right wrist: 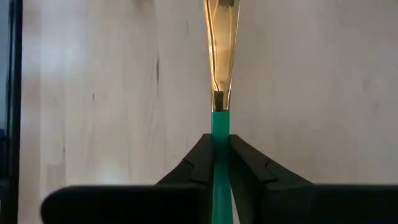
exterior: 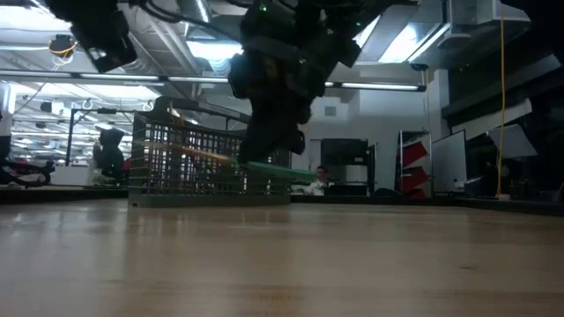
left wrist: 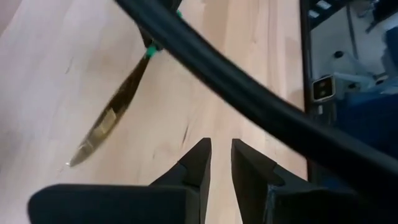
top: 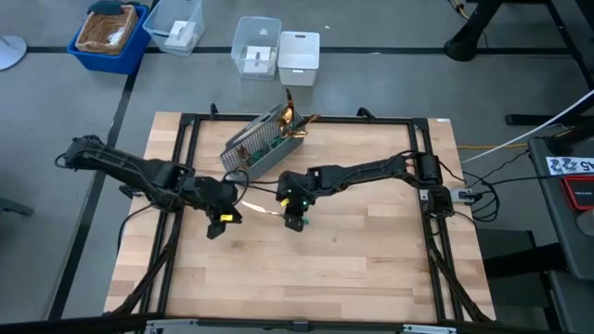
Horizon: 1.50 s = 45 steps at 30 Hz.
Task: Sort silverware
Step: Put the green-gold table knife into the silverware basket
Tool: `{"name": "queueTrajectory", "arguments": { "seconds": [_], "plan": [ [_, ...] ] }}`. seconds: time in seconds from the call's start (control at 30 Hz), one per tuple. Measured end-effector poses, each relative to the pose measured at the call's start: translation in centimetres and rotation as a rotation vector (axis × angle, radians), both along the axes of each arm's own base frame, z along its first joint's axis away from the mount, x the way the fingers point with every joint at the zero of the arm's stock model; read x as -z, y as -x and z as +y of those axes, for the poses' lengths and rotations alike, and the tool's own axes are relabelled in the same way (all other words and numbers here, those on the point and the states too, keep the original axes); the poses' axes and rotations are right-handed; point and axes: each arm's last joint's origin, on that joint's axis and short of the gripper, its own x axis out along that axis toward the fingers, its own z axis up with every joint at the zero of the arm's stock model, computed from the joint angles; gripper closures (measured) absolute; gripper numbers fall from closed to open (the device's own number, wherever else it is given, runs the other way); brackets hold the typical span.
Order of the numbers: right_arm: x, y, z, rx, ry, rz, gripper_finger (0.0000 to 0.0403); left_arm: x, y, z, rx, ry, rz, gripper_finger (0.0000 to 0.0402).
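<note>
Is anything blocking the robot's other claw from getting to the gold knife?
Nothing visible does. The right gripper pinches the knife by its teal handle above bare table. The left gripper is empty, jaws nearly together, close by the blade.

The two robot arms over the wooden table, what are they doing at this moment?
They are sorting silverware. The right gripper is shut on the teal handle of a gold knife, holding it above the table near its middle. The left gripper is close beside it, holding nothing, its fingers almost together and the blade just ahead of them. The grey mesh caddy behind them holds more silverware.
</note>
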Motion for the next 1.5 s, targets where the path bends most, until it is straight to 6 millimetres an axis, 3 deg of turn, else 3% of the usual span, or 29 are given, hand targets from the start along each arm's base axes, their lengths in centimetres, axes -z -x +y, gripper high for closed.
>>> {"name": "queueTrajectory", "arguments": {
  "seconds": [0.17,0.53,0.8,1.17,1.5],
  "plan": [
    [-2.5,-1.2,-1.6,0.032,0.003,-0.091,0.0363,0.1,0.3,0.1,0.001,-0.009,0.026,0.0356],
    [-5.6,-1.7,-5.7,0.121,0.01,-0.135,0.0363,0.2,1.0,0.3,0.015,-0.029,0.064,0.036],
    [-8.5,-1.7,-8.3,0.142,0.048,-0.192,0.0363,-1.4,2.0,0.9,0.018,0.001,-0.069,0.0363],
    [-11.9,-1.4,-12.3,0.209,0.086,-0.291,0.0363,-3.7,5.3,2.5,-0.025,0.005,-0.25,0.0361],
    [-15.6,-0.1,-16.8,0.275,0.173,-0.407,0.0363,-4.6,6.9,3.5,-0.133,-0.098,-0.352,0.0361]
  ]
}}
